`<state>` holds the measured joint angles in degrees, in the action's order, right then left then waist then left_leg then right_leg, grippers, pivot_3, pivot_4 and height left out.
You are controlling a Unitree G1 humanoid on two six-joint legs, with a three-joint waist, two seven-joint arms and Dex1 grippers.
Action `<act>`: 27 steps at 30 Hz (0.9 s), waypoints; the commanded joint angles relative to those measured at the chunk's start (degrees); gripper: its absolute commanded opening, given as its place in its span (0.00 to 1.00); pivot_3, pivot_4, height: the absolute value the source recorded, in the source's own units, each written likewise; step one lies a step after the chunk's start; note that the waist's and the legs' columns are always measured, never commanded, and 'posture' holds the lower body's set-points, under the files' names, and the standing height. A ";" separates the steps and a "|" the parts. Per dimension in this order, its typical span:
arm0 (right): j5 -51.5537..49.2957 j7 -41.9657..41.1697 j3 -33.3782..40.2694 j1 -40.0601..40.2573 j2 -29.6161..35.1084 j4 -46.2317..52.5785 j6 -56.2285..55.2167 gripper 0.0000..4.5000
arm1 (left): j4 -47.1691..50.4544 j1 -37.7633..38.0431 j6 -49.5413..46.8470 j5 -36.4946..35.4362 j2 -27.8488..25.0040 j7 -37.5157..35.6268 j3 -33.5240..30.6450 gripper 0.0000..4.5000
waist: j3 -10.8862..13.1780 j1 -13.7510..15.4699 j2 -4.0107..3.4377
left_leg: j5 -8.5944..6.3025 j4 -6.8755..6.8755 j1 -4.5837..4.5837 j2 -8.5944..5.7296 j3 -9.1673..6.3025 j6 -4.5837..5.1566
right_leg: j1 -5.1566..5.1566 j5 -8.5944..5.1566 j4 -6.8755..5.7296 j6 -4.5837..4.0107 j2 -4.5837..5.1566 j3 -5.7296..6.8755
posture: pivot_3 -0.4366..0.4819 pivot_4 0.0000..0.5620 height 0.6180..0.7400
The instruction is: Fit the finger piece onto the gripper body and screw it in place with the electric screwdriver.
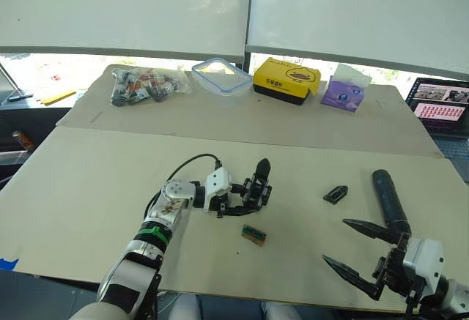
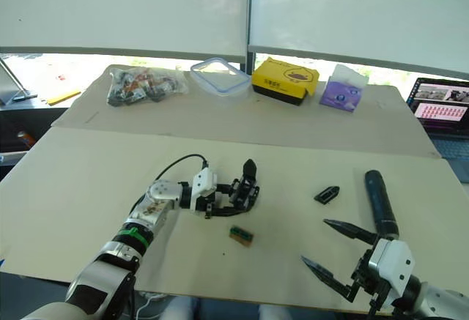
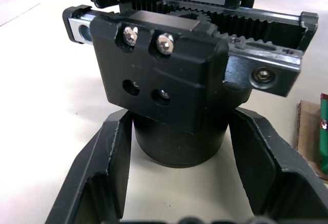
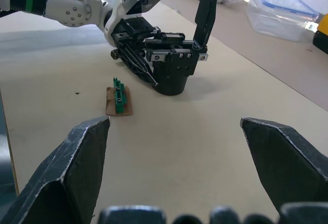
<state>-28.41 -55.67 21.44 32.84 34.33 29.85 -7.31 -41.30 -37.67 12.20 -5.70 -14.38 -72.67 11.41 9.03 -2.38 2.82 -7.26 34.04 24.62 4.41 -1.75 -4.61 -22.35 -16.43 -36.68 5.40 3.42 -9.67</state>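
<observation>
Reaching in from the left, the left gripper [image 1: 238, 201] straddles the gripper body [image 1: 255, 188], seemingly clamped; right gripper [image 1: 350, 248] spread apart, near the electric screwdriver [image 1: 388, 201]; finger piece [image 1: 335, 193] between; box text unreadable.

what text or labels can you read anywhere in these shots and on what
No text can be read.
Yellow box: dark print on the lid, too small to read.
Purple packet: a printed design, blurred.
Laptop screen: rows of small tiles, unreadable.
Gripper body, finger piece, electric screwdriver: no markings visible.
</observation>
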 commanded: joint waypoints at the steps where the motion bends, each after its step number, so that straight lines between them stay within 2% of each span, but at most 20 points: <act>1: -4.06 0.64 2.72 2.22 -0.07 3.78 1.70 1.00 | 2.07 0.96 0.46 0.29 -0.76 1.65 -0.30 0.92 | 0.00 -0.05 -0.01 | 0.00 0.00 0.00 0.00 0.00 0.00 | 0.00 0.00 0.00 0.00 0.00 0.00 | 0.48 0.27 1.00; 2: -5.02 0.99 3.29 3.17 -0.11 4.76 2.50 1.00 | 2.83 1.34 0.34 -0.16 -1.36 2.23 -1.10 0.98 | -0.01 -0.05 -0.01 | 0.00 0.00 0.00 0.00 0.00 0.00 | -0.01 0.00 0.00 0.00 0.00 0.00 | 0.48 0.27 1.00; 5: -8.27 2.84 5.61 7.06 -0.74 7.96 5.41 1.00 | 7.81 4.23 -1.46 -2.82 -4.93 0.77 -3.17 0.98 | -0.02 -0.52 -0.03 | 0.00 -0.07 0.00 0.01 -0.02 0.00 | -0.04 0.00 -0.03 0.00 0.00 0.00 | 0.48 0.27 1.00; 9: -9.22 9.14 8.16 14.22 -4.56 12.07 9.74 1.00 | 20.23 13.16 -7.01 -11.26 -14.43 -5.66 -8.64 0.98 | -0.03 -1.41 -0.10 | -0.01 -0.25 -0.12 0.11 0.00 -0.01 | -0.08 -0.09 -0.14 -0.17 -0.04 0.01 | 0.48 0.27 1.00; 12: -0.22 20.55 7.09 16.42 -5.79 15.35 18.79 1.00 | 28.82 18.76 -11.10 -16.04 -19.42 -6.51 -12.21 0.98 | 0.00 -1.34 -0.12 | -0.24 -0.25 -0.17 0.15 0.00 -0.38 | -0.05 -0.15 -0.11 -0.28 0.00 0.09 | 0.48 0.27 1.00; 15: -0.20 24.67 5.17 15.50 -6.21 17.76 24.21 1.00 | 34.89 21.91 -13.90 -18.77 -21.46 -5.04 -14.55 0.98 | 0.00 -0.50 -0.13 | -0.30 -0.14 -0.24 0.12 0.04 -0.47 | -0.17 -0.14 0.09 -0.36 0.10 0.10 | 0.48 0.27 1.00; 18: -4.57 32.32 4.15 7.81 -4.36 20.40 35.78 1.00 | 40.20 23.24 -16.32 -20.94 -22.22 -3.54 -15.86 0.98 | 0.01 -0.26 -0.16 | -0.31 -0.15 -0.23 0.18 0.06 -0.49 | -0.13 -0.08 0.44 -0.48 0.10 0.11 | 0.48 0.27 1.00; 23: -16.00 49.01 3.15 -13.85 -0.54 19.85 63.85 1.00 | 44.88 22.82 -18.49 -22.20 -21.67 -0.76 -15.69 0.98 | 0.02 -0.61 -0.11 | -0.27 -0.11 -0.15 0.18 0.13 -0.43 | -0.03 0.04 0.66 -0.65 0.09 0.09 | 0.48 0.27 1.00; 25: -18.29 56.84 2.06 -26.07 -3.79 16.45 75.29 1.00 | 46.28 23.02 -19.12 -22.45 -20.92 0.59 -15.06 0.98 | 0.02 -0.48 -0.11 | -0.18 -0.20 -0.16 0.18 0.07 -0.28 | -0.01 0.05 0.56 -0.62 0.02 0.10 | 0.48 0.27 1.00; 27: -16.40 63.32 1.74 -35.87 -8.04 13.06 85.23 1.00 | 47.60 23.56 -19.52 -22.59 -20.31 1.58 -14.47 0.98 | 0.03 -0.44 -0.14 | 0.02 -0.23 0.05 0.19 0.01 0.03 | -0.06 0.09 0.43 -0.56 -0.04 0.11 | 0.48 0.27 1.00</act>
<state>-45.20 2.41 22.79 0.04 27.84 44.00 70.41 3.69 -14.22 -6.78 -27.17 -34.76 -72.00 -3.10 9.06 -2.82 2.68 -7.22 33.81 24.76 4.59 -1.75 -4.55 -22.50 -16.32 -36.27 4.89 3.38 -9.56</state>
